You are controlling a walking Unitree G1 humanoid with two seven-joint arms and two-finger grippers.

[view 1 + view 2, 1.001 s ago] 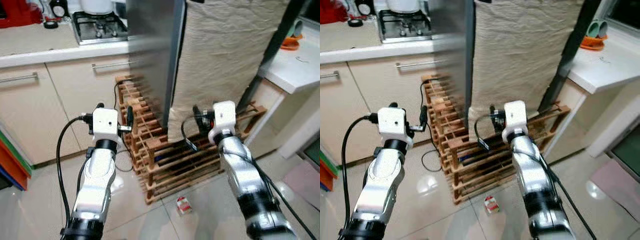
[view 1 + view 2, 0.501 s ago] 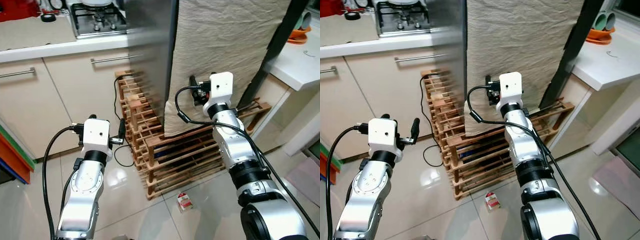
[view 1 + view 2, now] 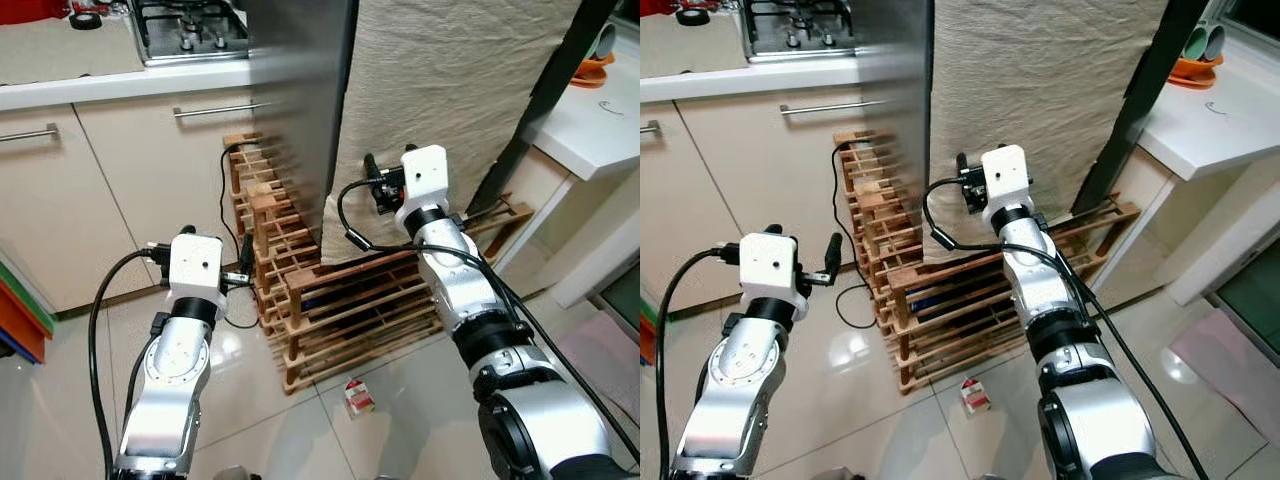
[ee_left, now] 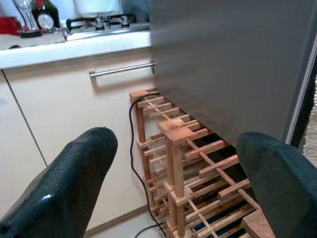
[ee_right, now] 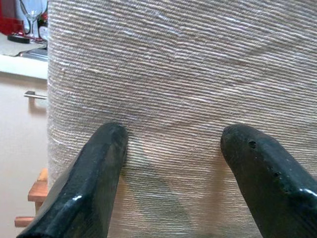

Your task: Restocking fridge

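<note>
Early stage, nothing stocked yet. Right gripper (image 5: 171, 173) raised with fingers spread and empty, tips close against the beige cloth (image 3: 450, 90) draped over the fridge front. Left gripper (image 4: 173, 188) low, spread wide and empty too, facing the wooden rack (image 3: 350, 310) beside the steel fridge side (image 3: 300, 90). Small carton (image 3: 358, 397) lies on the floor near the rack — possibly the item to stock. Fridge looks unopened; opening, fetching and loading are all left.

fridge (image 3: 300, 90): brushed metal | cloth (image 3: 450, 90): ribbed beige | rack (image 3: 340, 310): bare wood | floor (image 3: 400, 430): glossy tile
</note>
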